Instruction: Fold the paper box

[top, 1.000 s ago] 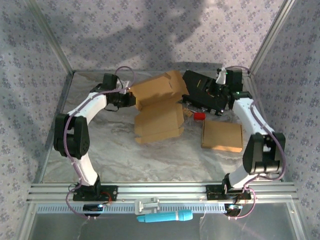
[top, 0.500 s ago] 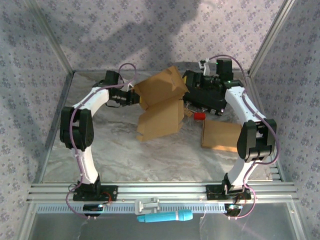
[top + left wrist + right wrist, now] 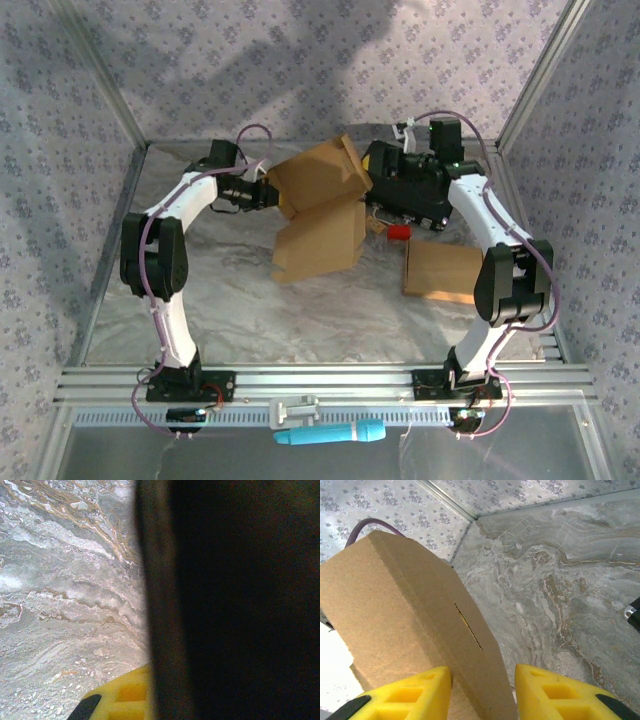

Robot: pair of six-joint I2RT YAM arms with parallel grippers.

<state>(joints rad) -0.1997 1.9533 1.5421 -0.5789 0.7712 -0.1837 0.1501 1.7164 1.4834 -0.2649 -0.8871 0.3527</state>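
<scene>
From above, the paper box sits raised at the back middle of the marble table, its upper part tilted and a lower panel hanging down toward the tabletop. The left gripper is pressed together on the box's left edge. The right gripper reaches in from the far right and meets the box's right side, above a black fixture. A small red item lies just in front of that fixture. A flat cardboard sheet rests on the table near the right arm, and a teal tool lies on the near rail.

At the left wrist, a dark blurred surface sits close to the lens beside one yellow finger, with the marble table to the left.

At the right wrist, the right gripper has its yellow fingers set apart, with a brown panel of the paper box running down between them. Whether they pinch the panel cannot be told. A thin slot is cut in the panel, and behind it are the table and a patterned wall
</scene>
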